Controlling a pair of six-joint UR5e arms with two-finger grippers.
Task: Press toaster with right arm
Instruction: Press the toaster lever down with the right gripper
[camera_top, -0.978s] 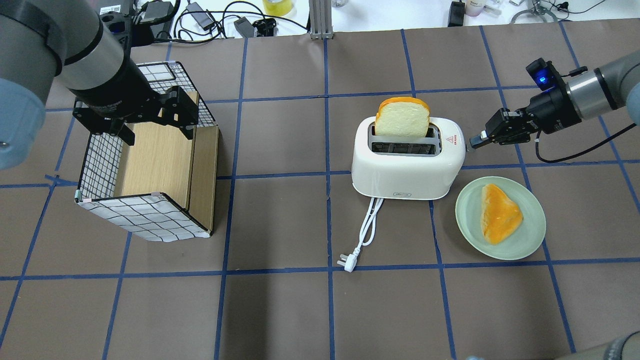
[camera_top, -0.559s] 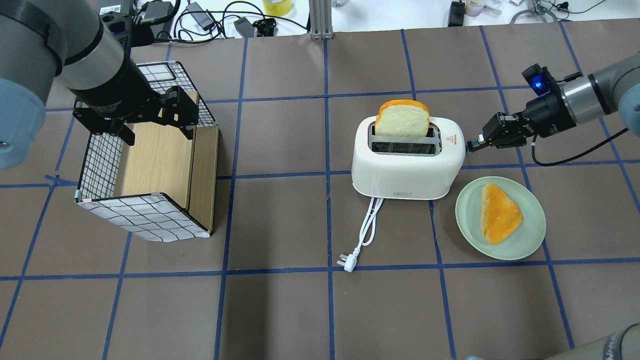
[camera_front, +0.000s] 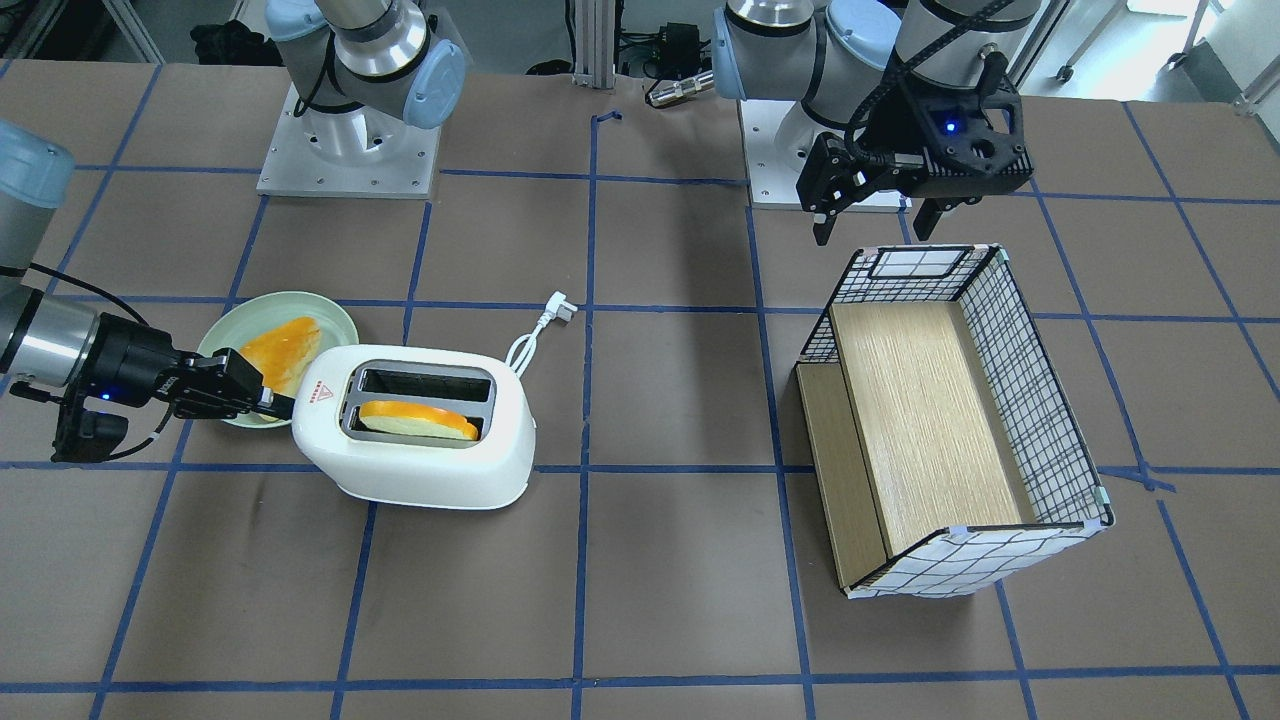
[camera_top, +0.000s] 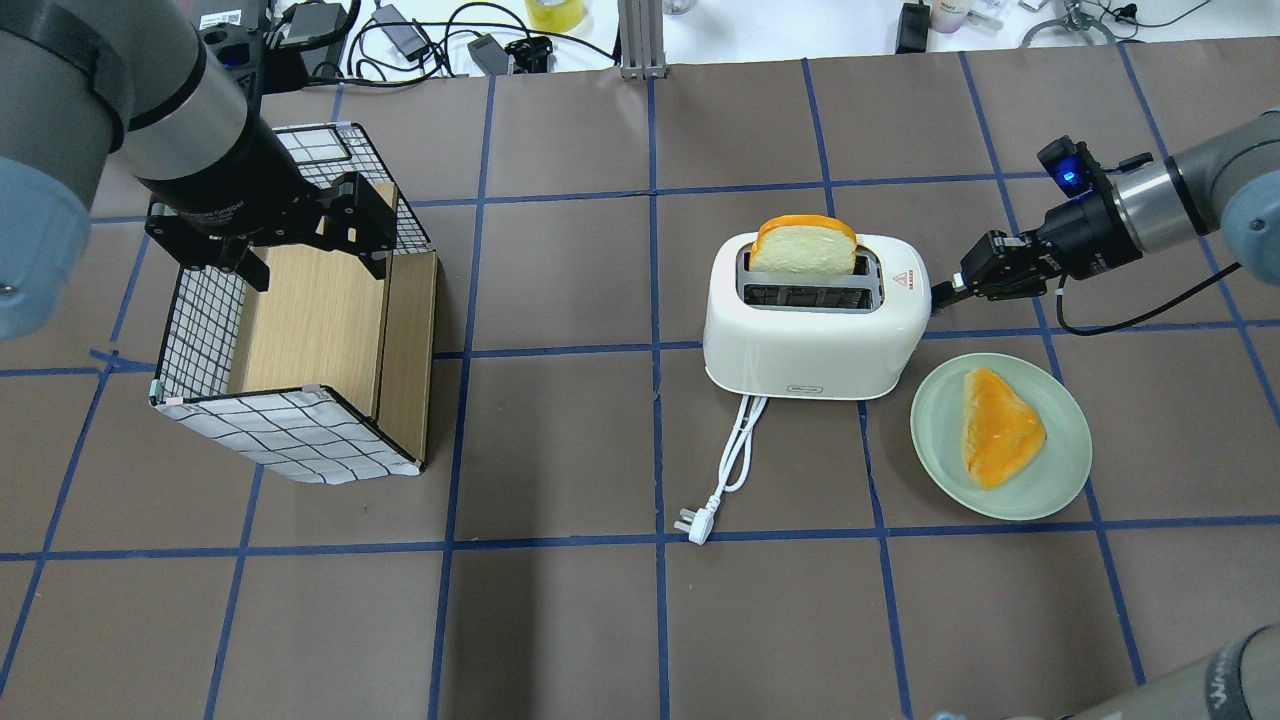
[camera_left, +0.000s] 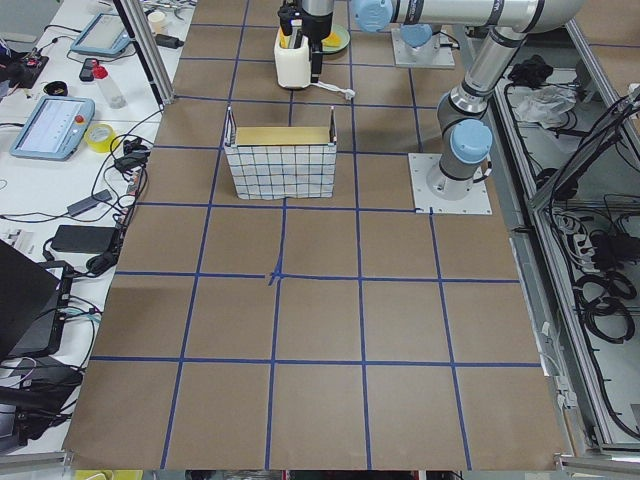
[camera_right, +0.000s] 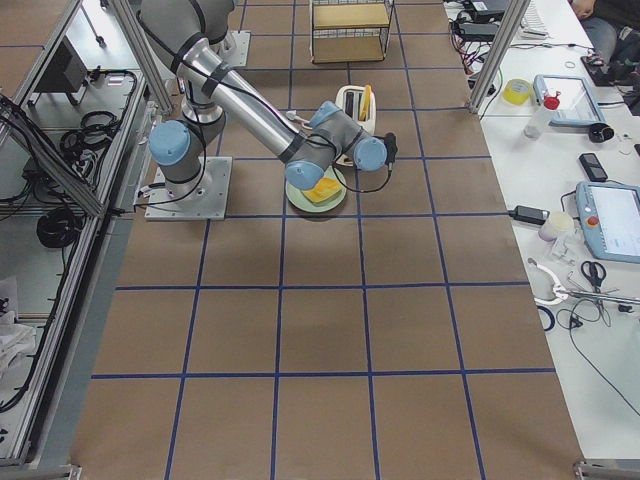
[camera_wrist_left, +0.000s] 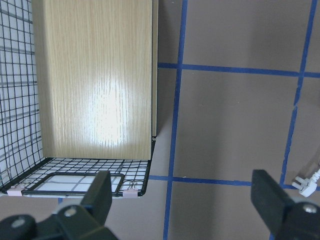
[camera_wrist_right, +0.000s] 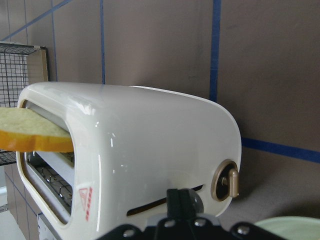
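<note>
The right hand (camera_top: 941, 292) is held with fingers (camera_wrist_right: 174, 202) pressed together, its tip pushed against the end of the toaster (camera_top: 810, 335), which is set on the surface (camera_top: 560, 620) beside a green plate (camera_top: 1062, 470). The bread (camera_top: 805, 250) is seen lower in its slot than before.

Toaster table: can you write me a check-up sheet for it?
Surface: brown table, blue tape grid.
Job's things: white toaster upright, bread slice in its farther slot.
Clutter: green plate holding toast beside the toaster; wire basket with wooden panels.
End effectors: right end effector shut, tip at the toaster's lever end; left end effector open, over the basket's edge.
Cables: toaster cord unplugged, plug on the table; thin black cable off right wrist.
Surroundings: bench with chargers and yellow tape roll.
</note>
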